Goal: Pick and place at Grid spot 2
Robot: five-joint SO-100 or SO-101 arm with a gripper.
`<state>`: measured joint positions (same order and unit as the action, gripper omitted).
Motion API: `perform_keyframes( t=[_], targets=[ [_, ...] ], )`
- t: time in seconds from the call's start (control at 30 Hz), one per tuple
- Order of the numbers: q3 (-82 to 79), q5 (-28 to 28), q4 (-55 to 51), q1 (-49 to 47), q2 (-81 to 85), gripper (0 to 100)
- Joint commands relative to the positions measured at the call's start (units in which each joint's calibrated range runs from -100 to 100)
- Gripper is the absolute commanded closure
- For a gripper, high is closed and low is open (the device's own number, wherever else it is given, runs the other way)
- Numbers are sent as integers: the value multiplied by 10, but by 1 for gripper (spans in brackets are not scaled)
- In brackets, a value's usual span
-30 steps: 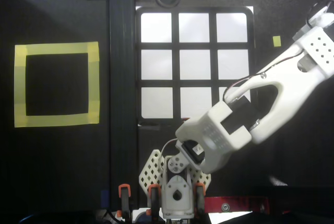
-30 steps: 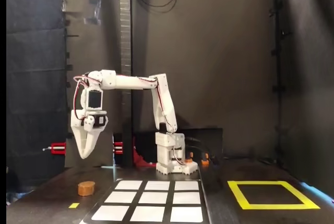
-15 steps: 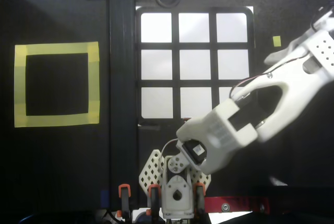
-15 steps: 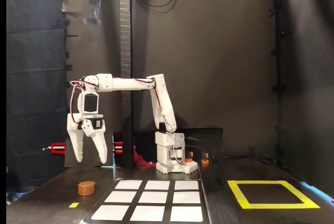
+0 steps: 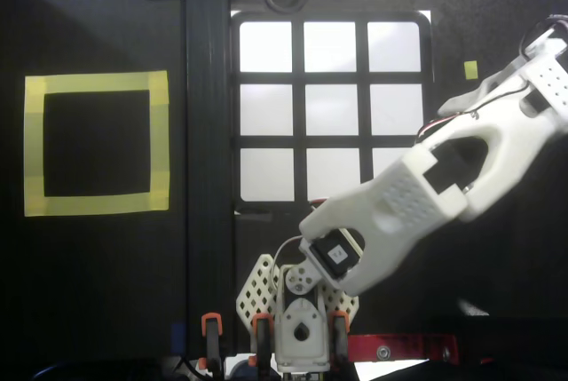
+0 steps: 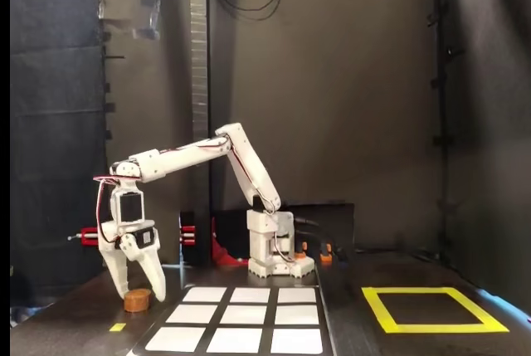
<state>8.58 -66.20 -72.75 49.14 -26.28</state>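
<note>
In the fixed view my gripper (image 6: 138, 293) hangs at the left, pointing down. It is open, with one finger on each side of a small brown disc (image 6: 138, 299) that lies on the black table, left of the grid. Grid spot 2 (image 5: 330, 46) is the middle white cell of the top row in the overhead view, and it is bare. In the fixed view it is the middle cell of the nearest row (image 6: 235, 340). In the overhead view my white arm (image 5: 417, 194) reaches right and one fingertip shows, but the disc is hidden beneath the arm.
A yellow tape square (image 5: 96, 83) lies left of the grid in the overhead view and right of it in the fixed view (image 6: 377, 308). A small yellow tape mark (image 5: 470, 69) sits near the disc. A black vertical beam (image 5: 209, 132) crosses the overhead view. The arm's base (image 6: 272, 256) is clamped behind the grid.
</note>
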Motion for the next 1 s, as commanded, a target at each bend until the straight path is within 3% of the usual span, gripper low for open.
perform_keyframes(
  t=[0.0,0.27,0.37,0.47,0.73,0.97],
  targets=[
    [18,5,5,-11,-2,67],
    [18,3,5,-7,-6,67],
    [18,3,4,-3,-6,83],
    [18,3,3,-2,-6,89],
    [20,9,1,-6,22,89],
    [21,13,-104,-14,140,89]
  ],
)
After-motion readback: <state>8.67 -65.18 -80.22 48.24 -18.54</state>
